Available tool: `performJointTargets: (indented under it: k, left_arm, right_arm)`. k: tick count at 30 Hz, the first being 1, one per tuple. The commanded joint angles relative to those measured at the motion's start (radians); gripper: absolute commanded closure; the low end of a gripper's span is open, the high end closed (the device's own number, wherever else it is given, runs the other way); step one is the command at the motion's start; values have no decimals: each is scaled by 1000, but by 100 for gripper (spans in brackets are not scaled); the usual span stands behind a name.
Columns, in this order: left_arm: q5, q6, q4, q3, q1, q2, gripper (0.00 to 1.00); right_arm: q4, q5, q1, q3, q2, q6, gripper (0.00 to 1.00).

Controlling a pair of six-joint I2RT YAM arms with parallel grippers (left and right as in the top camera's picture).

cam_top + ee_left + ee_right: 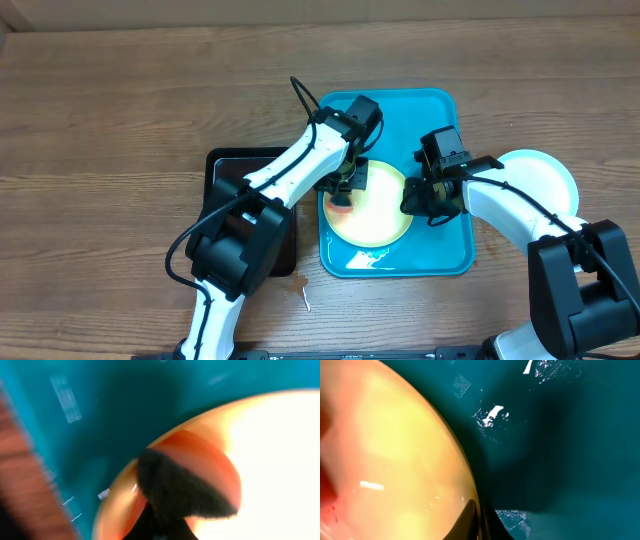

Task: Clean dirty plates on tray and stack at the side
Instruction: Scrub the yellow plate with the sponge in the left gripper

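At nine o'clock on the plate (380, 215), my left gripper (343, 192) clamps a scrubber (175, 490); hard strokes could yank that plate from the pinch of my right gripper (412, 197).

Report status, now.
Left tool presses dark scrubber on red smear. Right tool grips yellow plate at rim, in blue tray. Nothing blocking.

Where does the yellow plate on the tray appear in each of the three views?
Overhead: the plate lies at the left front of the tray.
Left wrist: the plate fills the right and lower part.
Right wrist: the plate fills the left half.
Shared landmark: the orange-red smear near the plate's edge shows in all three views.
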Motion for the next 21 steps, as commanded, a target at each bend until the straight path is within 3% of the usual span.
performJointTargets:
  k: [1,6,13,21]
  left_arm:
    - [171,20,83,-7,-45,37,96]
    - [285,19,127,-14,-106,97,96]
    - [301,-11,20,-11,-68,110,96]
    - [34,-10,-146,-8,-23,100,96]
  right_arm:
    - [2,39,-6,-6,12,6,96]
    - [-5,39,-6,-6,12,5,96]
    - [-14,39,-6,-6,12,5,96]
    - [-16,39,-6,-6,12,5,96]
